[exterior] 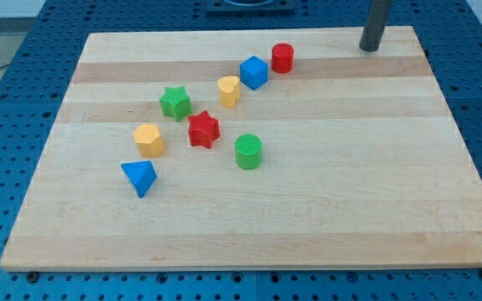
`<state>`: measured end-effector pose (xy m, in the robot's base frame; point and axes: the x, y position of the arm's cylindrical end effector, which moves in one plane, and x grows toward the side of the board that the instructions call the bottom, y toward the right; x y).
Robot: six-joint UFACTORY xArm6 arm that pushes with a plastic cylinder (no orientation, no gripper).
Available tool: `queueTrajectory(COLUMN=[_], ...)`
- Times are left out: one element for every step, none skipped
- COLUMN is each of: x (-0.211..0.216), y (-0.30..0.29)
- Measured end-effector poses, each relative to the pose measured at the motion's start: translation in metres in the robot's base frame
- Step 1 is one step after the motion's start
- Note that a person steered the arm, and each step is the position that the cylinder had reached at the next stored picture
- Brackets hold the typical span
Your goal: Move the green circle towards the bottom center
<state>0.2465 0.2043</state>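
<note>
The green circle [248, 151] stands near the worktop [375, 184] centre, just right of the red star [203, 130]. My tip [368, 48] rests near the top right corner, well apart; it has no fingers.

The dark rod [376, 23] runs out of the view's top edge above my tip [369, 48], so its upper length is cut off, as are the blue perforated surface [23, 33] and a dark object [249, 5] far to the tip's left.

red star [203, 130], green star [175, 102], blue cube [253, 72] (mid-board), wooden board [375, 184]
</note>
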Motion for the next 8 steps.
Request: queueTrajectory(x=[0.011, 0.061, 0.107, 0.122, 0.122, 0.14, 0.166, 0.174], y=[-0.007, -0.019, -0.031, -0.051, -0.084, -0.116, -0.13, -0.147])
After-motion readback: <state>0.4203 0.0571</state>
